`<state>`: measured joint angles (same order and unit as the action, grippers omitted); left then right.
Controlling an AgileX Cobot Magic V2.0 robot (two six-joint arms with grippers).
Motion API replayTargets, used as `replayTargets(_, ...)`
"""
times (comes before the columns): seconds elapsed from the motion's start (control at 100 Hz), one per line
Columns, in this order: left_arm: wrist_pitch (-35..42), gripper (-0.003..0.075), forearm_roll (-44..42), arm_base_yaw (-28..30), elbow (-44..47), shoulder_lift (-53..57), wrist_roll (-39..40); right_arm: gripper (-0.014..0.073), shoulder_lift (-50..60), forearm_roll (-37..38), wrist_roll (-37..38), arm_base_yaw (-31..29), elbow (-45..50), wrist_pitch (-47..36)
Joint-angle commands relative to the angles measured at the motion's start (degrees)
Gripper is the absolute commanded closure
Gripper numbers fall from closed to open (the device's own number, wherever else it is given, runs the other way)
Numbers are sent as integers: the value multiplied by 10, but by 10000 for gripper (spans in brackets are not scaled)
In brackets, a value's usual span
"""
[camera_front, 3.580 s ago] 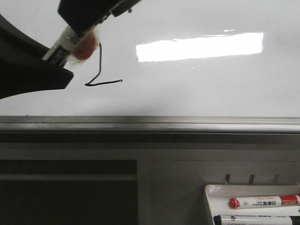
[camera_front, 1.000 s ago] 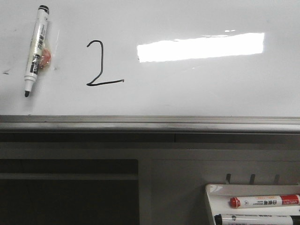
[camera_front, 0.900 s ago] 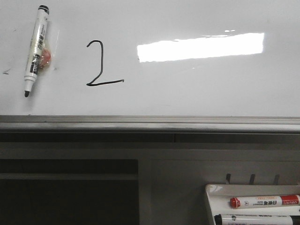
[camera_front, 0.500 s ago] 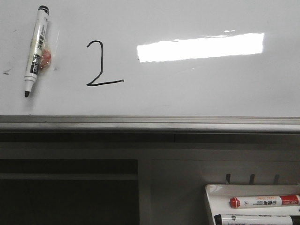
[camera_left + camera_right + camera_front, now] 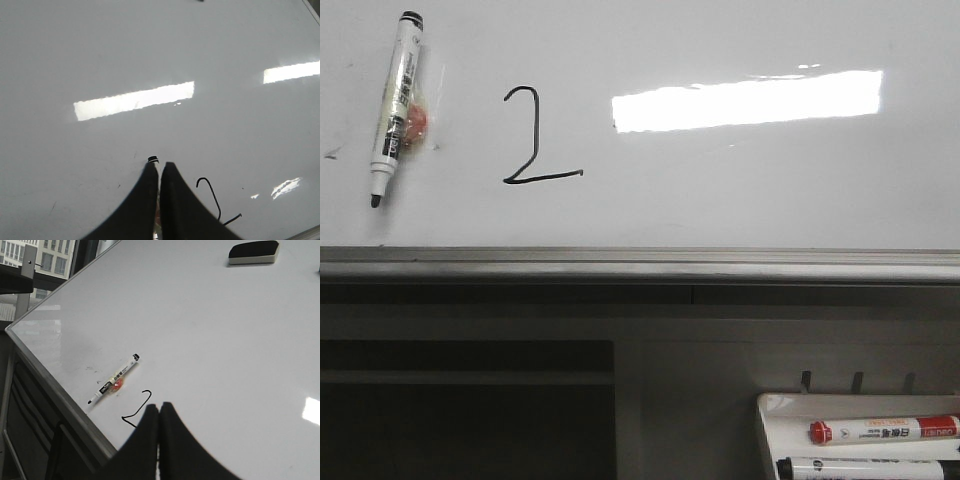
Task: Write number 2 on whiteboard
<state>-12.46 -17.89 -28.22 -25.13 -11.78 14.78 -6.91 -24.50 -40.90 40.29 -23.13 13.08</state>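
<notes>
The number 2 [image 5: 538, 135] stands finished on the whiteboard [image 5: 740, 190], toward its left part and above the grey bottom rail: hooked top, long slanting stroke, flat base line, all joined and clean. To my eye the writing step is over and the job is at its close; nothing more seems wanted beyond keeping both arms away from the wet ink so it does not smear.

Just to the left of the digit a black-capped marker [image 5: 396, 105] clings to the board by itself, tip pointing down, with a small red piece on its side, apart from the drawn strokes.

Neither arm shows in the front view. From the left wrist camera, the left pincer [image 5: 159, 172] has its fingers pressed together on nothing, hanging off the board with the digit beside it. The right pincer [image 5: 159, 412] is likewise closed and empty, held back from the surface, looking across at marker and digit. A dark eraser [image 5: 252, 252] sits far up the board.
</notes>
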Motion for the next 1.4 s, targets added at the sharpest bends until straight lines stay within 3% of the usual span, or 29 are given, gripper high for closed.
replayTargets(0.0, 39, 741, -3, 1, -16, -7, 4, 657, -6, -7, 1, -3, -13, -45)
replayTargets(0.24, 6, 741, 11, 23, -12, 2, -1, 657, -6, -7, 1, -3, -13, -45)
replayTargets(0.44, 15, 741, 113, 146, -8, 25, -148, 657, -6, -7, 1, -3, -13, -45)
replayTargets(0.57, 40, 741, 130, 214, 33, 38, -148, 657, -6, -7, 1, -3, -13, -45)
replayTargets(0.78, 103, 741, 130, 270, 161, 89, -148, 657, -6, -7, 1, -3, -13, -45)
replayTargets(0.96, 100, 741, 130, 289, 259, 136, -142, 657, -6, -7, 1, -3, -13, -46)
replayTargets(1.13, -28, 741, 125, 289, 258, 136, -131, 657, -6, -7, 1, -3, -13, -46)
replayTargets(1.39, -34, 741, 102, 289, 258, 136, -131, 657, -6, -7, 1, -3, -13, -46)
